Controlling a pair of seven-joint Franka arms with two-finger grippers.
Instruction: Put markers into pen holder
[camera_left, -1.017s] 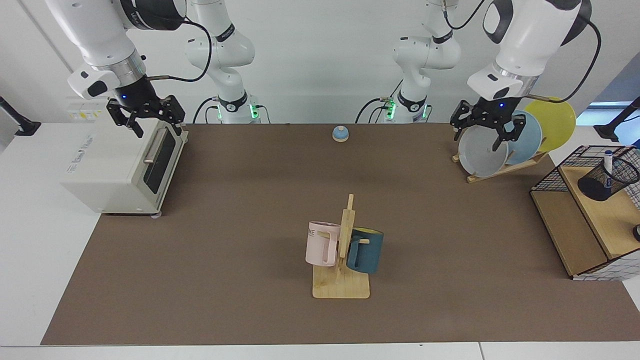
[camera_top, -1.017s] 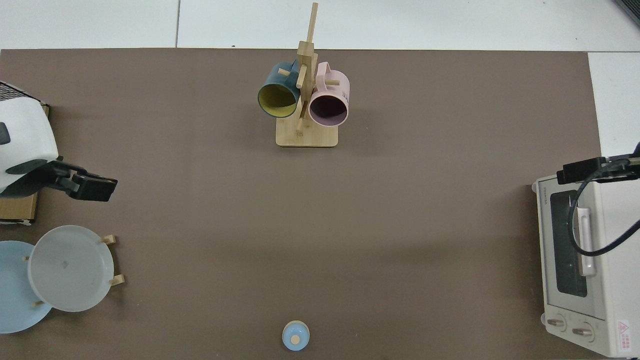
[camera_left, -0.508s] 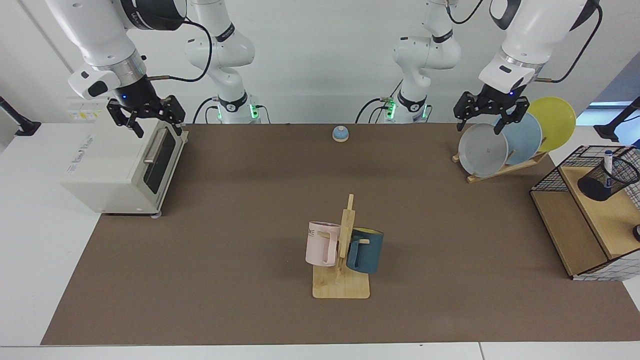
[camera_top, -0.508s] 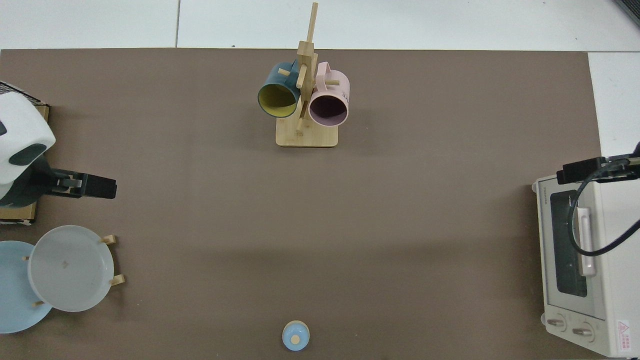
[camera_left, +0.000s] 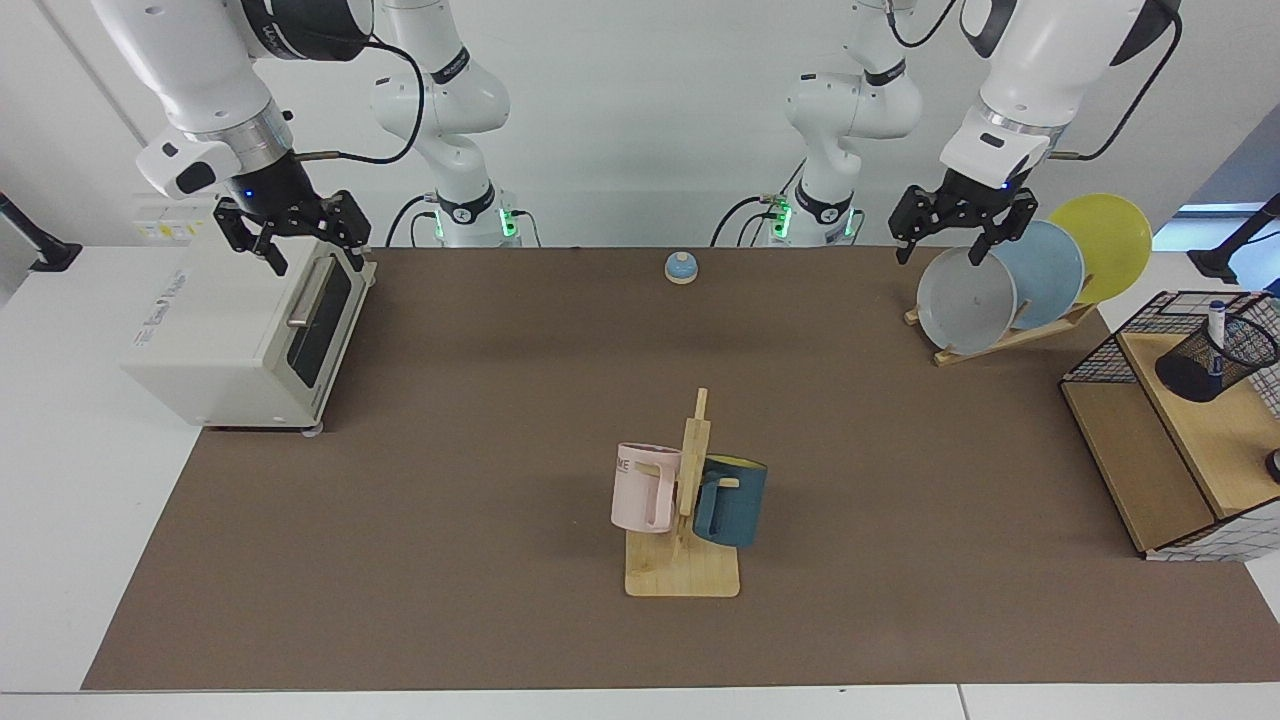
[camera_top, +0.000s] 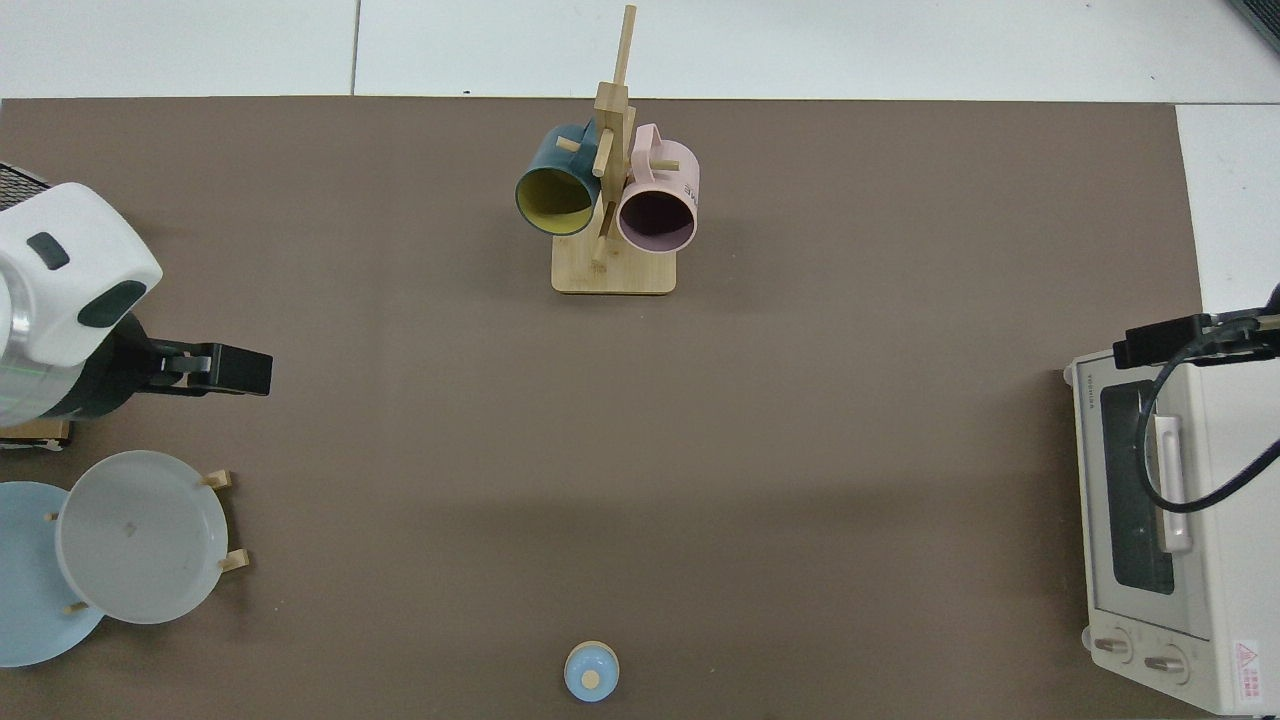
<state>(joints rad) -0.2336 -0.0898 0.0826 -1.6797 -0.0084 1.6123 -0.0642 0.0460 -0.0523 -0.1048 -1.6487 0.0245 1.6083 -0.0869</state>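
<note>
The black mesh pen holder (camera_left: 1218, 358) stands on a wooden shelf at the far right of the facing view. One white marker (camera_left: 1217, 332) with a blue cap stands upright inside it. My left gripper (camera_left: 935, 255) hangs open and empty above the grey plate, well to the left of the pen holder. Over the toaster oven at the left of that view, my right gripper (camera_left: 305, 252) waits open with nothing in it. The top view shows neither the pen holder nor the marker.
A wire-grid frame (camera_left: 1100, 350) surrounds the wooden shelf (camera_left: 1190, 430). Grey, blue and yellow plates lean in a rack (camera_left: 1000, 335). A mug tree (camera_left: 685, 520) with pink and blue mugs stands mid-table. A toaster oven (camera_left: 240, 330) and a small blue bell (camera_left: 681, 267) are also present.
My left gripper has stayed at about the same height and drifted toward the table's middle, away from the pen holder. The right arm has not moved.
</note>
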